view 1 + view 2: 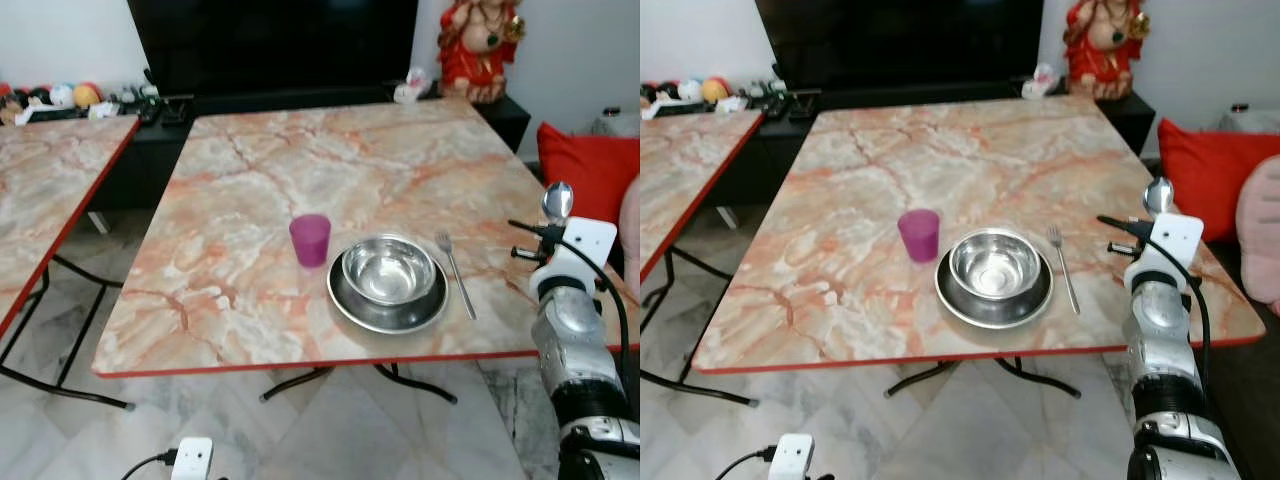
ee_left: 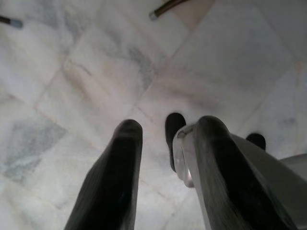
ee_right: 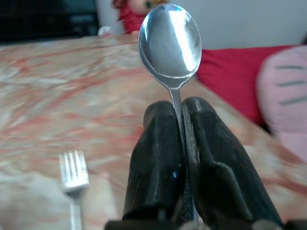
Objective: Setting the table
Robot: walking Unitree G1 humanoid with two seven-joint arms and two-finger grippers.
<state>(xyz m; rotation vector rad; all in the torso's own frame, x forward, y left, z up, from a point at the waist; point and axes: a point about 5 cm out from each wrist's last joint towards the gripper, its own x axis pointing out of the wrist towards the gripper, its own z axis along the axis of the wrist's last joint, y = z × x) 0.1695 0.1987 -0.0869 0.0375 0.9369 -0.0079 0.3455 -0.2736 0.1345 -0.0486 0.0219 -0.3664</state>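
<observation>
My right gripper (image 3: 178, 108) is shut on the handle of a steel spoon (image 3: 170, 42), whose bowl sticks up past the fingertips. In the eye views the spoon (image 1: 557, 201) is held above the table's right edge, to the right of a fork (image 1: 455, 272). The fork lies beside a steel bowl (image 1: 388, 270) set on a steel plate (image 1: 385, 310). A purple cup (image 1: 310, 240) stands just left of the plate. My left gripper (image 2: 165, 132) hangs open over the marble floor.
The marble-patterned table (image 1: 300, 170) has a red rim. A second similar table (image 1: 45, 180) stands to the left. A red cushion (image 1: 590, 170) and a pink one lie to the right. A dark TV cabinet and a red statue (image 1: 478, 45) are behind.
</observation>
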